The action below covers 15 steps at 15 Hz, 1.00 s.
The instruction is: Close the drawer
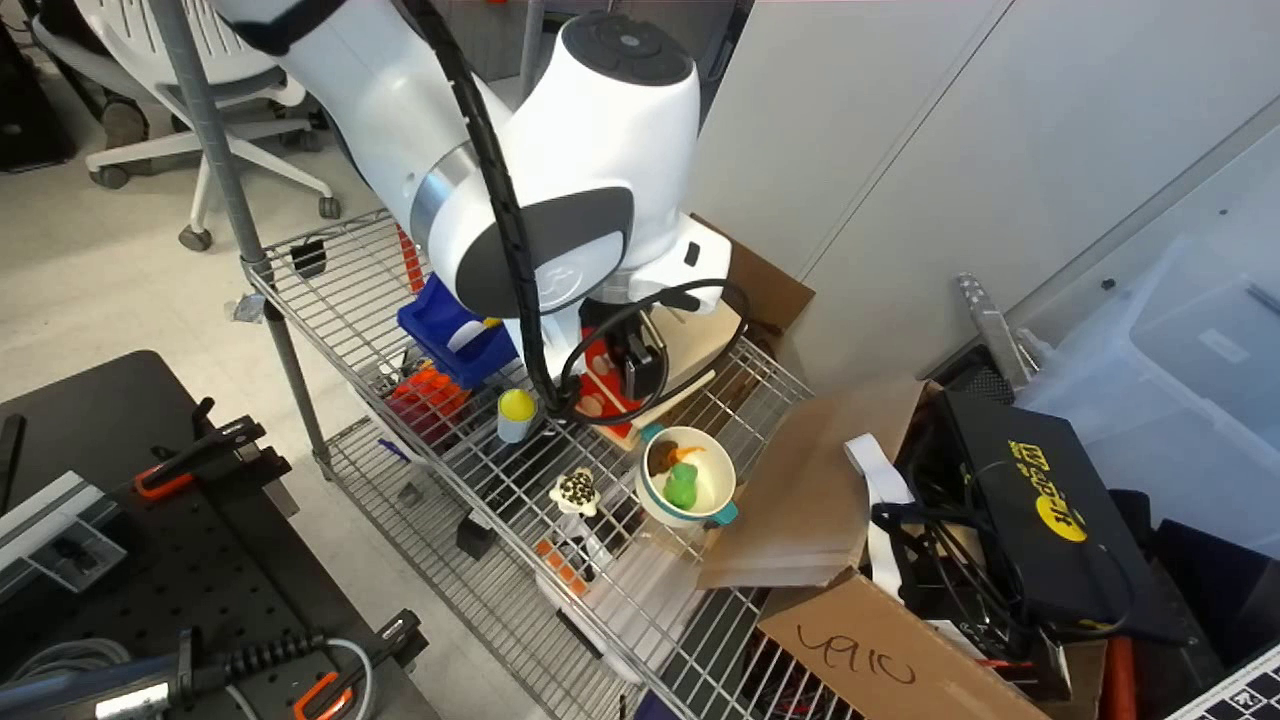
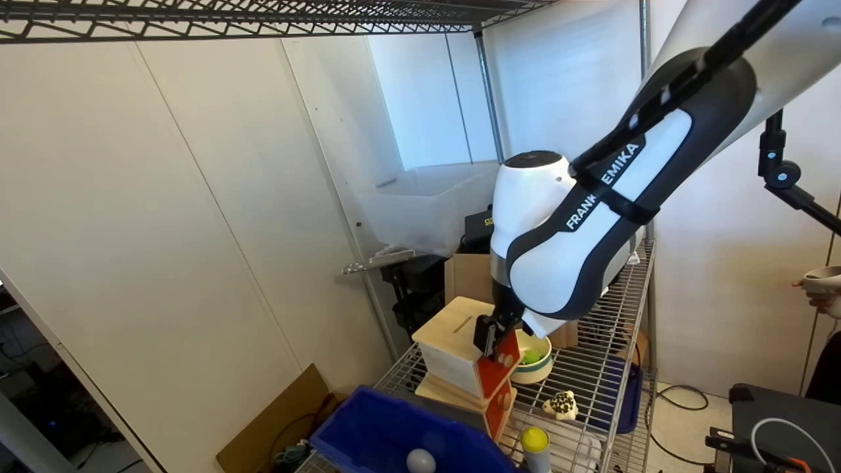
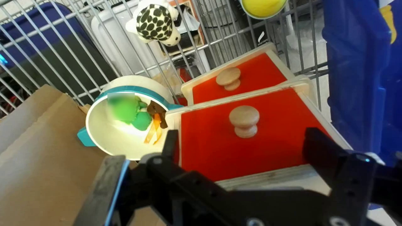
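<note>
A small light-wood cabinet (image 2: pixel 450 368) has two red-orange fronts, one above the other, each with a round wooden knob. The upper front (image 3: pixel 207 144) and lower front (image 3: pixel 260 77) show in the wrist view. How far either drawer stands out is hard to tell. My gripper (image 3: pixel 242 135) is open and empty. Its fingers lie near the two sides of the upper front in the wrist view, with the knob between them in the picture. In an exterior view, the gripper (image 2: pixel 489 335) is at the cabinet's upper front edge; contact is unclear. Another exterior view shows the gripper (image 1: pixel 632 360) partly behind a cable.
A cream bowl with teal trim (image 3: pixel 97 131) holds toy food beside the cabinet. A blue bin (image 2: pixel 401 427) stands on the opposite side. A spotted turtle toy (image 2: pixel 562 405) and yellow-topped cup (image 2: pixel 535 443) stand in front. An open cardboard box (image 1: pixel 800 480) is past the bowl.
</note>
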{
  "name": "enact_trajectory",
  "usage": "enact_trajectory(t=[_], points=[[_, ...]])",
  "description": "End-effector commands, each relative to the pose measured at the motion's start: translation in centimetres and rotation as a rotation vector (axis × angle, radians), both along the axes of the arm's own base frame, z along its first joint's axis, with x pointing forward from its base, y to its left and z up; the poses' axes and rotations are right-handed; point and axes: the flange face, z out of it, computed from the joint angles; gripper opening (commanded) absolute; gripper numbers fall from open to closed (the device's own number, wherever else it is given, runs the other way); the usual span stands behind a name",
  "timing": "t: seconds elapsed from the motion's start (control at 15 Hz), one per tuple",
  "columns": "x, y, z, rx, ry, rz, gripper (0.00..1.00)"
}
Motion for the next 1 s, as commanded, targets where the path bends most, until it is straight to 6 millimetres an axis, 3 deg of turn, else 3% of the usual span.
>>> enact_trajectory(t=[0.0,0.4,0.93], points=[[-0.1,0.0,-0.7,0.006,-0.03,0.018,1.0],[-0.5,-0.7,-2.1,0.016,-0.02,-0.005,1.0],[-0.4,-1.5,-2.4,0.013,-0.013,-0.025,1.0]])
